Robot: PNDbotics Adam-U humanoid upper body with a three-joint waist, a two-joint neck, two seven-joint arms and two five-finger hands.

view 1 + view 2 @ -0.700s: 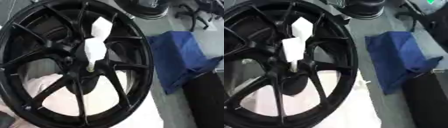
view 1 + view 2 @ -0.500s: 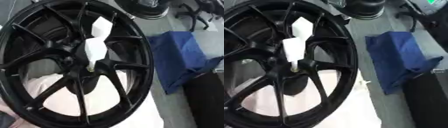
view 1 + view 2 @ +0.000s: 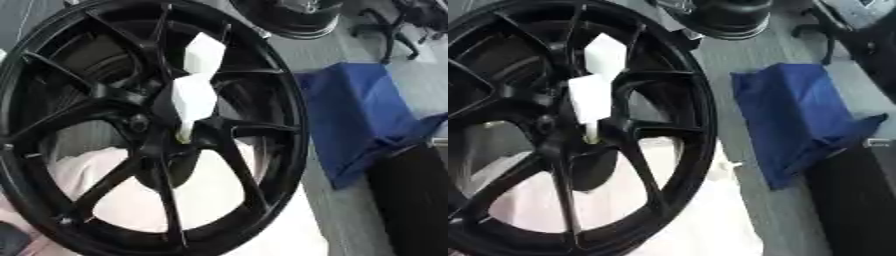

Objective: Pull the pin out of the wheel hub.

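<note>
A large black multi-spoke wheel hub (image 3: 290,125) stands tilted and fills the left and middle of both views. A white pin (image 3: 194,92) made of two blocky white segments sticks out of the hub's centre. Its thin pale tip (image 3: 184,135) sits in a hole beside the centre bore. Neither of my hands shows in either view, and nothing touches the pin.
A white cloth (image 3: 210,195) lies under and behind the wheel. A blue cloth (image 3: 359,115) lies on the grey floor to the right, with a black bulky object (image 3: 411,200) at lower right. Another dark wheel (image 3: 728,17) and a chair base (image 3: 389,27) stand at the top.
The camera has not moved. The pin stays in the hub as before.
</note>
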